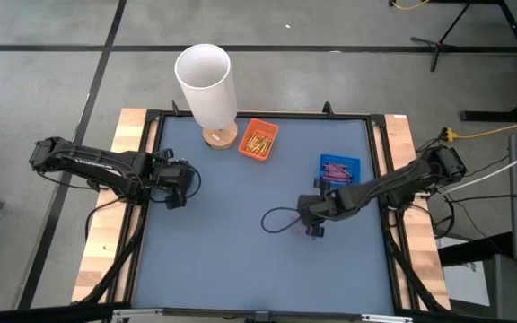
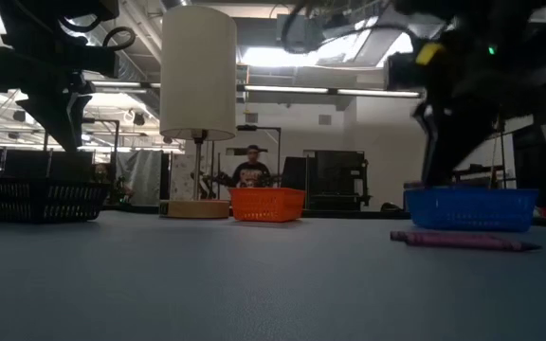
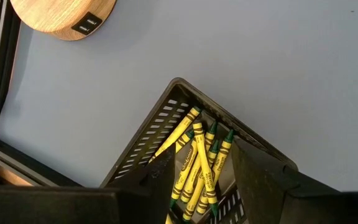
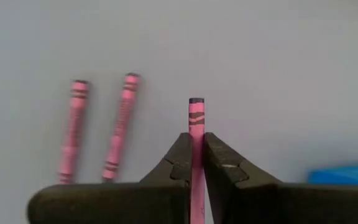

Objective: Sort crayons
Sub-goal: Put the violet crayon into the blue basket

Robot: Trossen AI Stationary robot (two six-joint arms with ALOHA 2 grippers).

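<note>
While my right gripper [image 4: 196, 163] pinches one pink crayon [image 4: 196, 118], two more [image 4: 73, 127] lie loose on mat beside it; my left gripper [image 3: 199, 180] spread above yellow crayons [image 3: 197, 165] in black tray [image 1: 259, 140].

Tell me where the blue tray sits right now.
In the high view the blue tray sits on the table's right half toward the far edge, right of the orange tray, just beyond the right gripper.
</note>
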